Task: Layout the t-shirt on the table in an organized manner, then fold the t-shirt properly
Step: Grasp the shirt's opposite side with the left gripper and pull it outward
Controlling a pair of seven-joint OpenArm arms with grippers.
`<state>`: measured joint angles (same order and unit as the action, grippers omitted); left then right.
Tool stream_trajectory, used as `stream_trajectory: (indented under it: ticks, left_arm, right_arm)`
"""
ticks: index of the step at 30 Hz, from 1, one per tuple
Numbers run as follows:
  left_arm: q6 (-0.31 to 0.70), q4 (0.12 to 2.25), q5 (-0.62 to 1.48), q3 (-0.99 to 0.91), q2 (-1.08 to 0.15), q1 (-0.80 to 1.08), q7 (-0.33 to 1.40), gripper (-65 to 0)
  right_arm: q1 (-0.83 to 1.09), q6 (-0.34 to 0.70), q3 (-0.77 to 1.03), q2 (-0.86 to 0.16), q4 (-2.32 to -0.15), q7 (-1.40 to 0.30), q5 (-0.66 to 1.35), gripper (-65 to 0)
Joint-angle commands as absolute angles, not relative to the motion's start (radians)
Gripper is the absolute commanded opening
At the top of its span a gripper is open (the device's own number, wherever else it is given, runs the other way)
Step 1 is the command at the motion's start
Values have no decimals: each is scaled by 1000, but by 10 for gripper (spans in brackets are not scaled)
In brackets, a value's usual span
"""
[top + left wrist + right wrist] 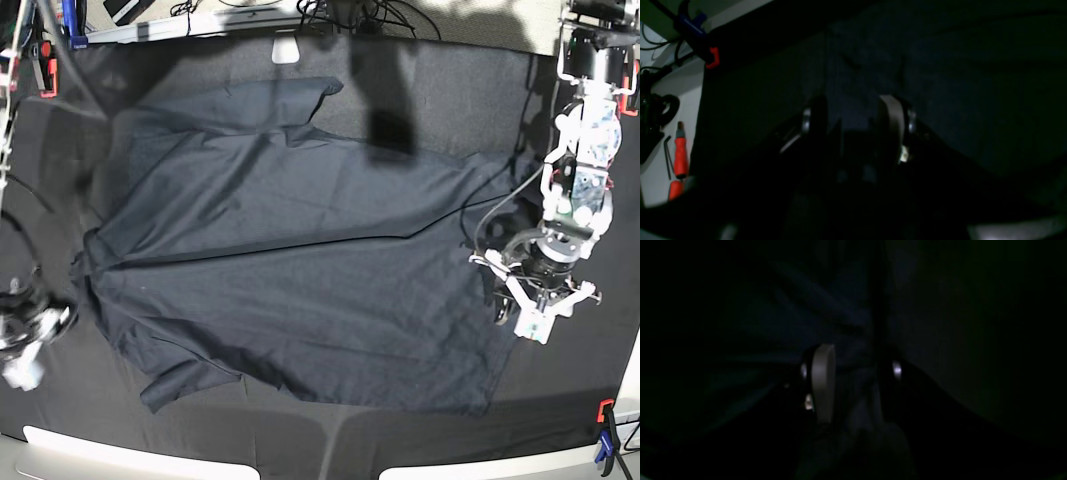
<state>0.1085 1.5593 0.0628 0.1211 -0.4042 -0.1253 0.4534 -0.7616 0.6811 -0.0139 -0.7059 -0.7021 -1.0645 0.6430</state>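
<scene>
the t-shirt (pixel 290 270) lies spread across the middle of the table (pixel 470 90), mostly flat but wrinkled, with a long crease running across its middle. one sleeve (pixel 290 100) points toward the far edge of the table, the other (pixel 185 375) toward the near edge, and the hem side faces the base view's right

the left gripper (pixel 520 305) hangs at the shirt's right edge in the base view, well above the fabric near the hem corner. from the left wrist camera its fingers (pixel 888 113) stand apart with dark blue cloth visible in the gap between them; the picture is too dark to tell whether any fabric is pinched, so the jaws read as parted and not clearly holding anything

the right gripper (pixel 22 345) sits at the base view's left edge, just beside the shirt's left side near the neck end, and it is blurred there. in the right wrist view its pale finger (pixel 822 383) and the dark opposite finger stand apart, with folds of shirt cloth (pixel 853 380) seen between and behind them; whether they grip the cloth cannot be told in this darkness

an orange and blue clamp (pixel 606 440) holds the near right corner of the table cover. beside the table, in the left wrist view, an orange-handled screwdriver (pixel 680 156) lies on a white surface, with a hex key just beside it
</scene>
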Motion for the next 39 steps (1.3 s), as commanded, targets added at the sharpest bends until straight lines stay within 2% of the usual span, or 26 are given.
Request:
stream_trajectory:
  ticks: [1,7,9,18,20,25,29,34,36,39]
  left_arm:
    - [97,1562,61,111,-426,-147,437,-430]
    - [98,1520,92,93,-455,-124,439,-430]
    - [101,1521,116,56,-452,-79,413,-430]
    - [198,1520,197,-322,-375,132,345,-430]
    - [225,1519,224,-407,-363,150,362,-430]
    - [411,1467,366,-492,-364,155,524,-430]
    - [461,1382,498,-492,-363,152,540,-430]
    - [519,1347,529,-492,-363,150,555,-431]
    - [528,1347,529,-492,-363,149,541,-470]
    - [528,1347,539,-492,-363,150,511,-650]
  right_arm:
    - [-794,698,20,-726,-716,-1081,682,-438]
    - [-772,698,105,-720,-716,-1121,895,-438]
    - [-745,698,105,-704,-716,-1122,905,-438]
    - [-662,698,105,-573,-716,-1135,901,-438]
    - [-662,698,105,-554,-716,-1134,901,-438]
    - [-662,698,105,-524,-716,-1135,901,-438]
    - [-662,698,105,-521,-717,-1135,900,-438]
    - [-662,698,105,-521,-717,-1135,894,-438]
    - [-662,698,105,-521,-718,-1135,895,-438]
    - [-662,698,105,-521,-718,-1135,894,-438]
